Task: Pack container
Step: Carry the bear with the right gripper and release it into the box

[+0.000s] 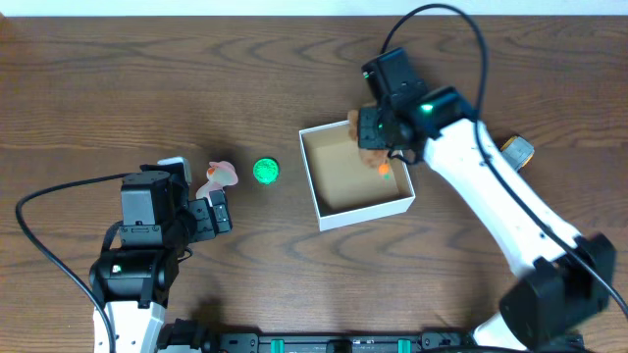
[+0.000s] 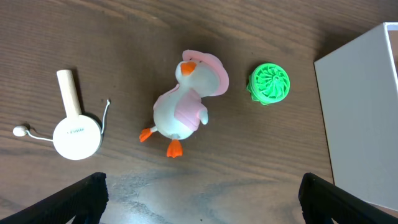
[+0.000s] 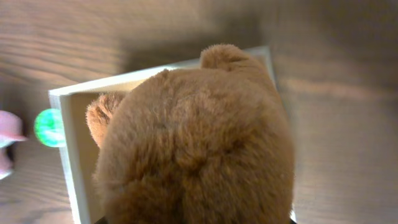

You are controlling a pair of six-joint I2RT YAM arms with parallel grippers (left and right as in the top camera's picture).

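**Operator:** Where does the container [image 1: 365, 212] sit on the wooden table [image 1: 118, 78]?

**Technician:** Right of centre, open side up, turned slightly against the table edge. It is square, so there is no long axis to align with. The visible part of its tan floor is bare.

**Operator:** Which arm is nearer?

**Technician:** The right one. The right gripper [image 1: 378, 147] hangs over the container's far right corner, jaws pressed in on a brown plush toy [image 3: 199, 143]. In the wrist view the toy covers most of the box, with only the left wall and the far corner showing.

**Operator:** What does the release call for?

**Technician:** In my judgement, a short shift toward the container's middle, then a descent. Released here, the toy may catch on the corner wall.

**Operator:** And the other arm?

**Technician:** The left gripper [image 2: 202, 202] is spread wide and holds nothing. It is poised by a duck toy [image 2: 183, 102] in a pink hat. The container lies to its right, beyond the green ribbed ball [image 2: 269, 83], which sits between duck and box.
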